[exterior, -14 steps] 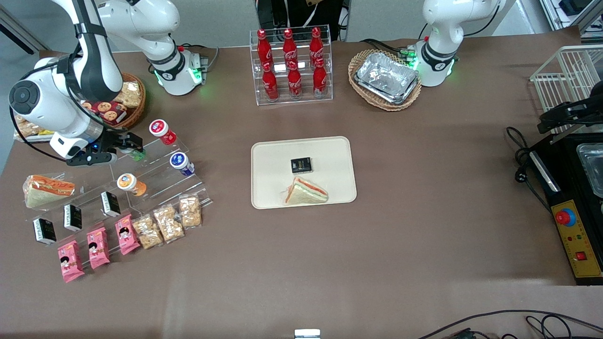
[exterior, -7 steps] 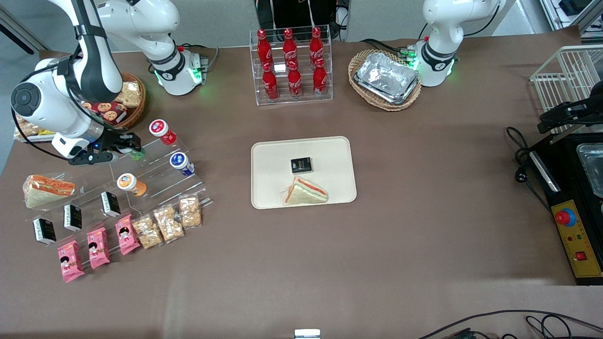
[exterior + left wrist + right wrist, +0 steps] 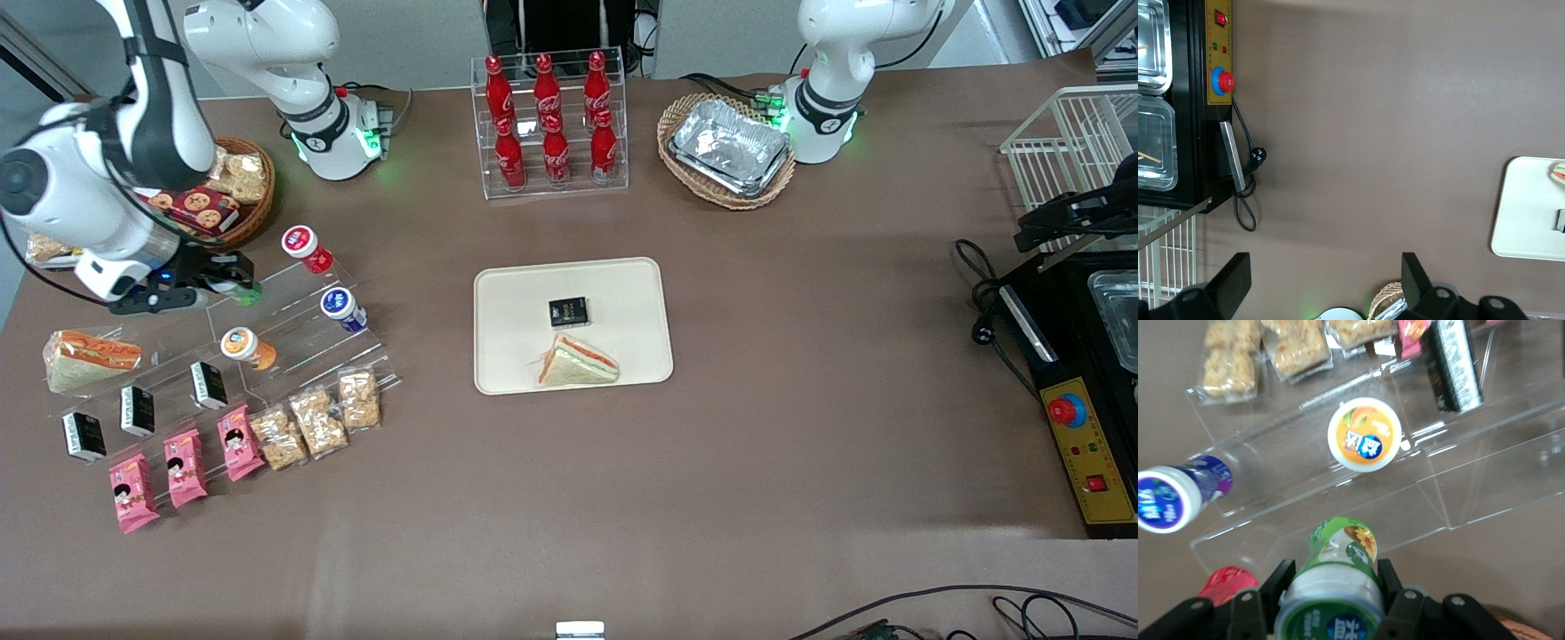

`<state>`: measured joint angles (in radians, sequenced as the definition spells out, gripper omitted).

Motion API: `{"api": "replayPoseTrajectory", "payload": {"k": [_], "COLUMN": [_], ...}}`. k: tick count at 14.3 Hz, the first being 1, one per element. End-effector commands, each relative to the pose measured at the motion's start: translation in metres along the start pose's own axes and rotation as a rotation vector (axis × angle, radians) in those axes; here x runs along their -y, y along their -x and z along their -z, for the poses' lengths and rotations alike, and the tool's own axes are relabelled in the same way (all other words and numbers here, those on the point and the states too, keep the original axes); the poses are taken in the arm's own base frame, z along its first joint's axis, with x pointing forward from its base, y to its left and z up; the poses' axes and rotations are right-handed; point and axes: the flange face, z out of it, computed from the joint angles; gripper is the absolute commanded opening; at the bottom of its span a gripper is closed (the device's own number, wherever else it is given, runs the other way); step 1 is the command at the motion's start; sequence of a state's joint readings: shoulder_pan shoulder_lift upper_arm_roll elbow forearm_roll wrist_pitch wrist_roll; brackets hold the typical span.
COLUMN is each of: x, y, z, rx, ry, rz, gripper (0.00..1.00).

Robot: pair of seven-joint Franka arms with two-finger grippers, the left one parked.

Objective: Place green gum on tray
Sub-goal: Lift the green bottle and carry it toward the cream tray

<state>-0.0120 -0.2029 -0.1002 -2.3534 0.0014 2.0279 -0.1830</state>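
My right gripper (image 3: 233, 283) is shut on the green gum (image 3: 246, 292), a small green bottle with a white lid, and holds it at the top step of the clear acrylic stand (image 3: 293, 331). In the right wrist view the green gum (image 3: 1335, 580) sits between my two black fingers (image 3: 1286, 583). The cream tray (image 3: 516, 302) lies at the table's middle, toward the parked arm's end from the gripper, with a sandwich (image 3: 576, 364) and a black packet (image 3: 568, 312) on it.
On the stand lie a red bottle (image 3: 307, 248), a blue bottle (image 3: 342, 308) and an orange bottle (image 3: 246, 347), with black packets, pink snacks and biscuit bags below. A wicker snack basket (image 3: 233, 185) is close by. A cola rack (image 3: 549, 120) and a foil-container basket (image 3: 727, 149) stand farther from the camera.
My gripper has closed on the green gum at the stand's top step.
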Motion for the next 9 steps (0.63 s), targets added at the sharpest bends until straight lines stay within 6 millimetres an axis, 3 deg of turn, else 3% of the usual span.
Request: {"api": "replayPoseTrajectory", "payload": {"k": [1,3,6,9], "x": [-0.009,-0.008,-0.001,0.029], "y": [-0.04,-0.052,-0.063,-0.074], "z": [0.071,0.113,0.158,0.169], "rx": [0.051,0.059,0.09,0.091], "ry": [0.006,0.007,-0.006,-0.09], "rz": [0.003,0.006,0.007,0.005], "gripper": [0.31,0.31,0.31,0.31]}}
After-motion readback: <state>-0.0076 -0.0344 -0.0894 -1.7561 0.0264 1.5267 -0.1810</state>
